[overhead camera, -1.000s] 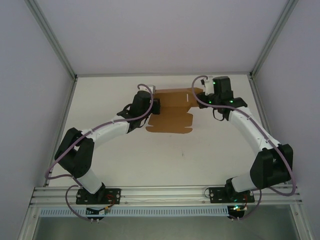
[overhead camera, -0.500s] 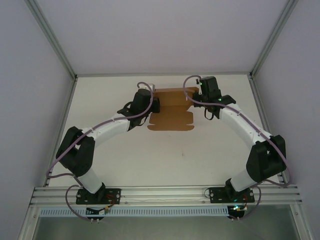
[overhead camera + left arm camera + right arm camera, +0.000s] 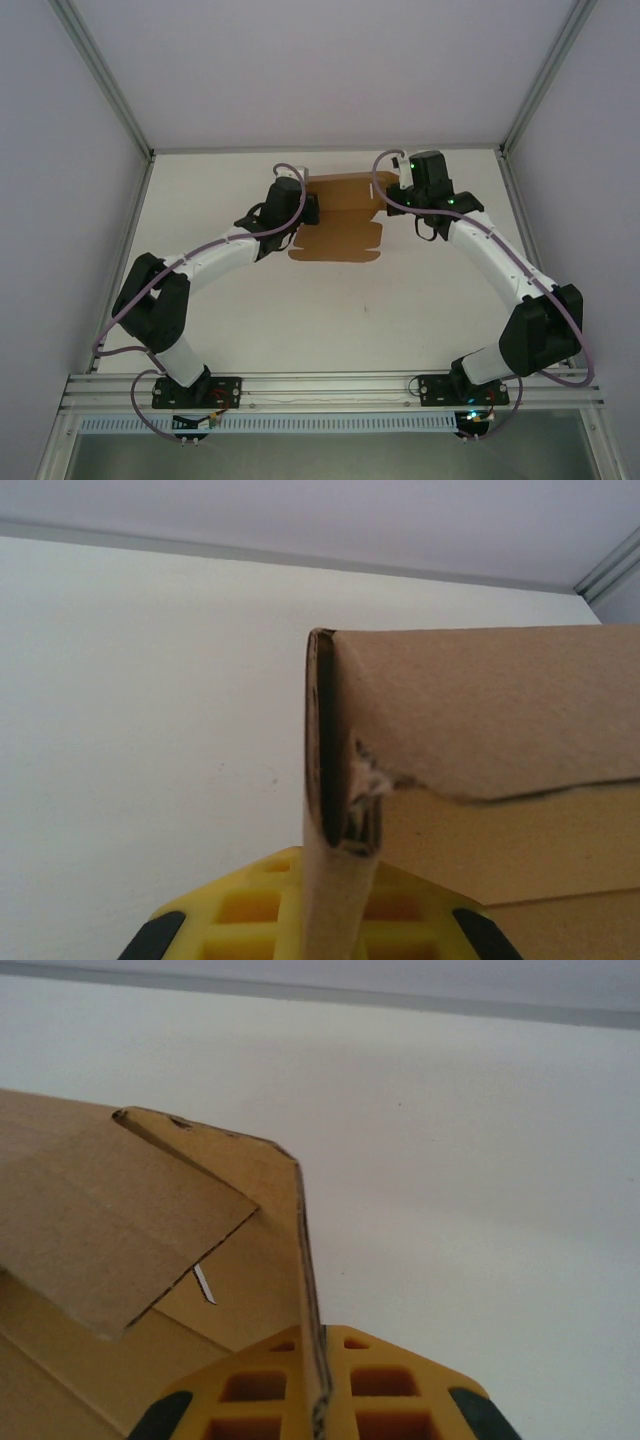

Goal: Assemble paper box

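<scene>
box (image 3: 338, 228) is held up near the tabletop (image 3: 420, 310) far edge, roughly mid-width, between the two arms. left gripper (image 3: 335, 905) clamped tight on the box's left end flap; flap stands upright in the jaws, frayed at the fold. right gripper (image 3: 315, 1395) clamped on the right end flap, its thin edge upright between the fingers. near panel hangs above the tabletop, far panel folded over
</scene>
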Tool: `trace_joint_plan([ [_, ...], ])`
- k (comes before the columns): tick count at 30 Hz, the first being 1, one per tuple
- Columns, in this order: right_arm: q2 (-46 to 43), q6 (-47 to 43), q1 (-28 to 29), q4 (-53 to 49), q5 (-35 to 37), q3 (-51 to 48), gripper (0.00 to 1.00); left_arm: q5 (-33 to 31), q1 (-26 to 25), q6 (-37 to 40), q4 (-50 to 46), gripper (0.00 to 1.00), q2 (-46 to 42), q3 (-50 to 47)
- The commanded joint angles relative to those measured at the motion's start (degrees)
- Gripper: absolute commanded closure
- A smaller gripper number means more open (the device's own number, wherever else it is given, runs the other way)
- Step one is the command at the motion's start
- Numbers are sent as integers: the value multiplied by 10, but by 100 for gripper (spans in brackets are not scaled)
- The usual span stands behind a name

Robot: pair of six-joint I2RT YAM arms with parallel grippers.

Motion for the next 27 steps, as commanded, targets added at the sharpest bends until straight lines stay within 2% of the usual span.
trace_joint_plan([
  [1,4,4,5,11,-33,-1,100,32,-5,-10,30,100,-5,20],
  [5,13,23,10,2,22,9,100,36,-5,-12,31,100,-8,20],
  [13,81,55,57,-65,238,60,100,39,-8,-14,31,100,-7,24],
  [16,103,82,58,-88,293,75,100,38,-9,-15,29,100,-8,26],
  [20,110,97,58,-88,307,80,100,36,-9,-15,28,100,-11,24],
  [27,106,106,59,-68,251,76,100,35,-11,-17,32,100,-10,22],
])
